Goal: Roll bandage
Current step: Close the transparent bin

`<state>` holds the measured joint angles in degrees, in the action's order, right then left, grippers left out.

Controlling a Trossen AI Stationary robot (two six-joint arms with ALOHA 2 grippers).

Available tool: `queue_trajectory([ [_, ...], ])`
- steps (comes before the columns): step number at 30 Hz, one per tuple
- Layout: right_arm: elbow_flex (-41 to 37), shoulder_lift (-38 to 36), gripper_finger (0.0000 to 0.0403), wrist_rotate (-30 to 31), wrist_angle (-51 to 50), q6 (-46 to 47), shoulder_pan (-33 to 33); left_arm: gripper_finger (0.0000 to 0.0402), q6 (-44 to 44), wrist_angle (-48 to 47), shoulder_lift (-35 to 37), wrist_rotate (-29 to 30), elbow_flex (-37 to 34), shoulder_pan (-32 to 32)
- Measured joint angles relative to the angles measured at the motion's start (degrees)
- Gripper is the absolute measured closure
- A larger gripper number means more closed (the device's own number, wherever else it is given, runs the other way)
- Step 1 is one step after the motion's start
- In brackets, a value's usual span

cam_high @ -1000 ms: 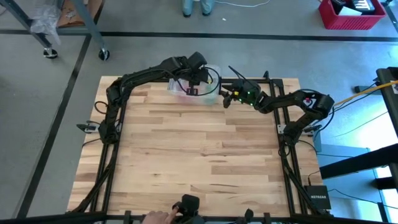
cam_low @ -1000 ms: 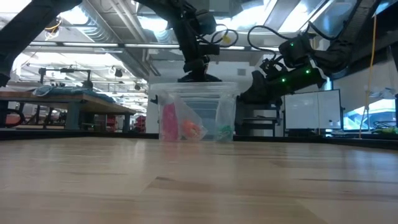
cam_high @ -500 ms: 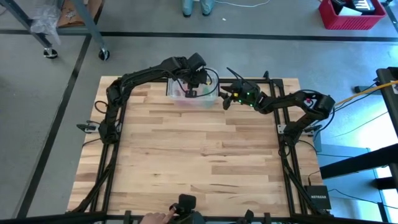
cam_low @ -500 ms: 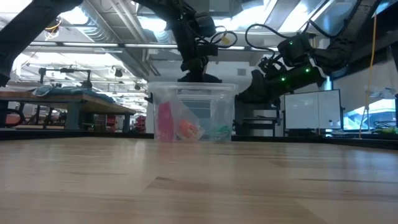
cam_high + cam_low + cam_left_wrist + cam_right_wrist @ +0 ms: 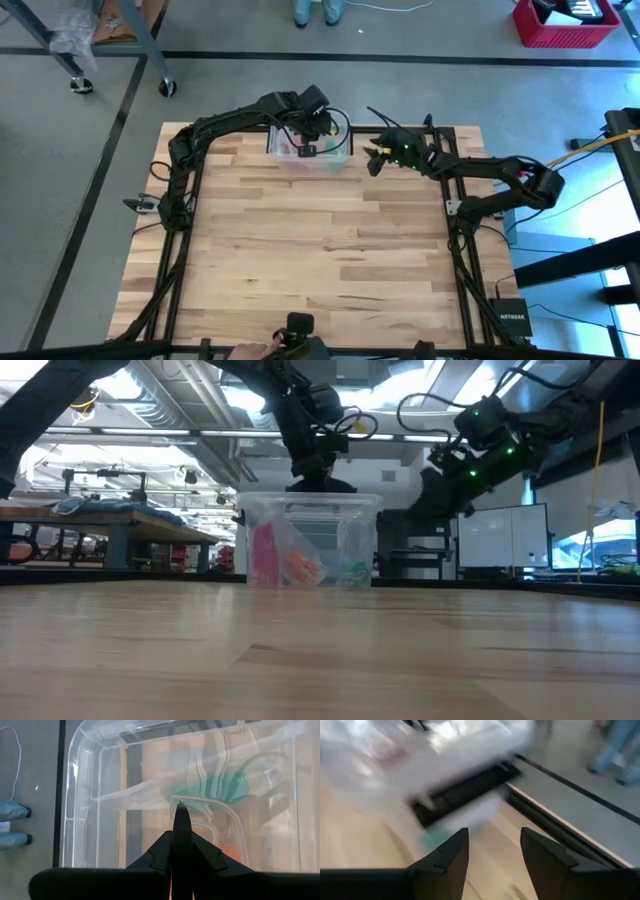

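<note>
The left gripper [image 5: 181, 820] sits clenched, its 2 fingers pressed together on top of the clear plastic box [image 5: 310, 152] at the table's far edge. Inside the box lies the green bandage [image 5: 354, 572], beside pink and orange items. The right gripper [image 5: 492, 851] hovers just beside the box, fingers spread and holding nothing.

Clear plastic box [image 5: 308, 152] stands at table's 12 o'clock edge, lid on, blocking reach from above. Left gripper [image 5: 306, 150] sits on lid; right gripper [image 5: 372, 160] hovers at box's 3 o'clock side. Wooden table [image 5: 300, 260] from centre to 6 o'clock lies unobstructed.
</note>
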<state>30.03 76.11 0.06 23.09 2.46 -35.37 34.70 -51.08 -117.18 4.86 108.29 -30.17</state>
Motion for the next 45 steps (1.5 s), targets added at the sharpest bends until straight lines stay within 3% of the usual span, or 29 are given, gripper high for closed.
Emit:
queue_trajectory([
  [5, -0.28, 0.28, 0.0221, 3.86, -3.38, -2.40, -2.14, 0.0361, 0.03, 0.84, -0.10, -0.26, -0.11, 0.11],
  [11, 0.12, 10.90, 0.0221, -0.88, 11.20, -1.15, -2.07, 0.0361, 0.02, 0.80, -0.17, -1.40, -0.13, 0.37],
  [18, 4.56, 18.37, 0.0221, -4.16, 13.19, 1.62, -1.01, 0.0361, 2.04, 0.34, 0.43, 2.73, -0.20, 0.85],
  [38, 4.90, 18.67, 0.0221, -7.16, 19.57, -3.01, -0.96, 0.0361, 2.36, -0.67, 2.55, 4.51, -2.81, -2.12],
  [45, 4.93, 21.09, 0.0221, -3.25, 22.17, -7.26, -0.96, 0.0361, 2.60, 0.14, 2.55, 3.35, -3.58, -2.12],
])
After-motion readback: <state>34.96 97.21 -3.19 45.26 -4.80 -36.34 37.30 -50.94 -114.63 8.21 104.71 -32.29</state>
